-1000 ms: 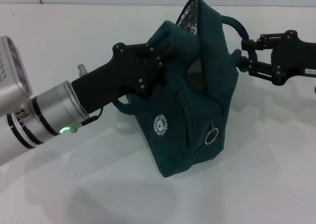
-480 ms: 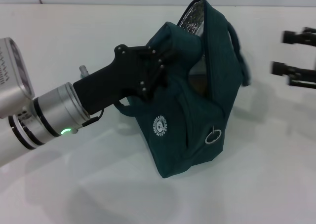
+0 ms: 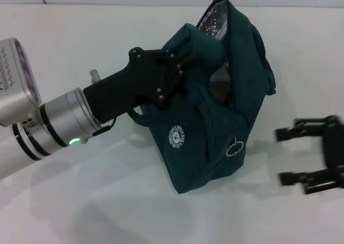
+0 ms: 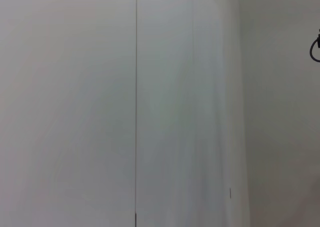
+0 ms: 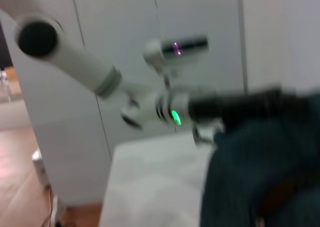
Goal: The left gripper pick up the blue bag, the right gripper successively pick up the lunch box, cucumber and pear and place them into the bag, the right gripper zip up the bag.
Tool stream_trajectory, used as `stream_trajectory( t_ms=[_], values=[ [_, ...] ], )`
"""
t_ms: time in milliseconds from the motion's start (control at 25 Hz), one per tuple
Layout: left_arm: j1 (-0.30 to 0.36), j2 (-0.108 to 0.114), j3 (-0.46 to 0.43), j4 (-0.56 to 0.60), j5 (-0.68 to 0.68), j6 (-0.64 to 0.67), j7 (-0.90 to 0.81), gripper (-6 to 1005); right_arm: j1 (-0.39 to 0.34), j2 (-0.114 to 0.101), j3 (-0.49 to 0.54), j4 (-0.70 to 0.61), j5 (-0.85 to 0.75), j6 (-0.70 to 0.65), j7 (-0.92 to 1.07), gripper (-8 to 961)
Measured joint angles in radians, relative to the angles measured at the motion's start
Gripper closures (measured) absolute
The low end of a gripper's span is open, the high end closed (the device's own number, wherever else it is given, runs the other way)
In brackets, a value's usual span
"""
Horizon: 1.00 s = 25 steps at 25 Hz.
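Note:
The blue bag (image 3: pixel 215 131) hangs tilted at the centre of the head view, its mouth open and silver foil lining (image 3: pixel 211 21) showing at the top. A metal ring pull (image 3: pixel 234 148) dangles on its front beside the round white logo (image 3: pixel 176 136). My left gripper (image 3: pixel 180 74) reaches in from the left and is shut on the bag's upper edge. My right gripper (image 3: pixel 284 155) hovers at the right, apart from the bag, open and holding nothing. The right wrist view shows the bag (image 5: pixel 250 177) and the left arm's green light (image 5: pixel 176 117). Lunch box, cucumber and pear are out of view.
The white table (image 3: pixel 107 201) spreads under and around the bag, with a pale wall behind it. The left wrist view shows only a white wall and a black loop (image 4: pixel 315 47) at its edge.
My right gripper has left the bag's handle at the upper right, opened, and moved towards me at about the same height. The handle has fallen back against the bag. The left gripper keeps its hold.

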Motion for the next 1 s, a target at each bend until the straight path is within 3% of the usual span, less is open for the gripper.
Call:
stream_trajectory(
  t_ms=[280,560,1000],
  values=[
    [0.0,0.0,0.023,0.003,-0.007,0.0,0.005,964,0.048,0.009,-0.145,0.08,0.01,0.204,0.028,142],
    [0.0,0.0,0.025,0.0,-0.008,0.002,0.019,963,0.084,0.009,-0.262,0.11,0.033,0.246,0.032,143],
    [0.0,0.0,0.026,-0.001,-0.01,0.0,0.025,962,0.115,0.01,-0.325,0.123,0.065,0.254,0.027,184]
  ],
)
